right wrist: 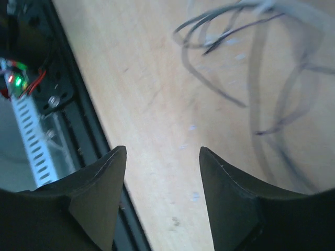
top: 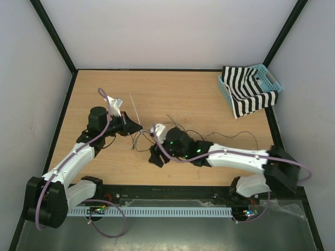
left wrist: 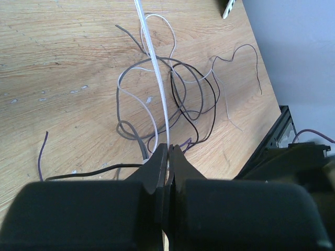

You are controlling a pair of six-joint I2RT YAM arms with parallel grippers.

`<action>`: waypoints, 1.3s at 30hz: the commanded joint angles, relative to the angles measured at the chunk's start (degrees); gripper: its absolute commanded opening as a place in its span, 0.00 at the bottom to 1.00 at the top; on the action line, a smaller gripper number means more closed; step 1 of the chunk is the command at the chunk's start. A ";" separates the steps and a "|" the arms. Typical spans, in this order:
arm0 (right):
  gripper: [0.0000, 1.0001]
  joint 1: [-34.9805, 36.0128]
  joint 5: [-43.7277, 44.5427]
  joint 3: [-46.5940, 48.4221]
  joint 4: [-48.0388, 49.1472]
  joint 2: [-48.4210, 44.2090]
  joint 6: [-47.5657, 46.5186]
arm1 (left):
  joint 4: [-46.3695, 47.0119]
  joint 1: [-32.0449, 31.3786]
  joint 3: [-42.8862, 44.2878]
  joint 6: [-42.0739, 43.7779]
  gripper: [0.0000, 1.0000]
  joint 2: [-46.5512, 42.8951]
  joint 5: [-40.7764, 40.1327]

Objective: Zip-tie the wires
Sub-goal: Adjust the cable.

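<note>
1. Table (top: pixel 172 89): pale wood top, walled in by white panels on three sides.
2. The wires (top: pixel 142 139): a loose bunch of thin strands, dark with a few pale ones. They hang from the left gripper's fingertips, loose ends trailing on the table near its middle, between the two grippers. One dark strand trails off toward the right side. In the left wrist view the wires (left wrist: pixel 180 99) curl in overlapping loops just ahead of the fingertips. In the right wrist view the wires (right wrist: pixel 272 68) are blurred, at the upper right.
3. Zip tie (left wrist: pixel 157 73): a narrow white strip running straight away from the left gripper and across the wire loops. Whether it passes under any strand cannot be told. In the top view the zip tie (top: pixel 134 109) angles toward the far edge.
4. Left gripper (left wrist: pixel 168 155): jaws pressed together, pinching the near end of the zip tie. It sits at the left side of the bunch (top: pixel 132 127).
5. Right gripper (right wrist: pixel 162 157): jaws spread wide, bare table between them, nothing held. It is well above the table, over the near side of the bunch (top: pixel 155 145).
6. Basket (top: pixel 272 78): blue, slotted, in the far right corner, well apart from the wires.
7. Striped cloth (top: pixel 246 94): black and white, draped in the basket and over its front.
8. Slotted duct (top: pixel 172 212): white, along the near edge below the arm bases. It also shows at the left of the right wrist view (right wrist: pixel 31 141).
9. Purple cable (top: pixel 172 156): thick, looping along the right arm beside the bunch.
</note>
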 commanded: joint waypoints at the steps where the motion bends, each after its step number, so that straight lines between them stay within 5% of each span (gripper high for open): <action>1: 0.69 -6.76 5.48 -1.08 -7.46 -9.89 -5.56 | 0.98 0.41 0.88 0.26 0.00 -0.69 0.61; 7: 0.74 -17.95 4.21 -0.34 -8.00 -14.42 -8.53 | 0.92 0.52 0.46 0.28 0.00 -1.52 1.41; 16: 0.74 -27.20 0.43 8.73 -2.36 -0.96 -15.30 | 0.51 0.58 0.39 1.00 0.00 -1.37 4.47; 26: 0.67 -27.27 -25.60 13.83 5.18 11.63 -25.05 | 0.25 0.55 1.02 0.98 0.00 -0.57 5.77; 39: 0.62 -22.11 -25.35 17.39 9.30 19.22 -31.66 | 0.25 0.51 1.83 0.94 0.00 0.22 7.00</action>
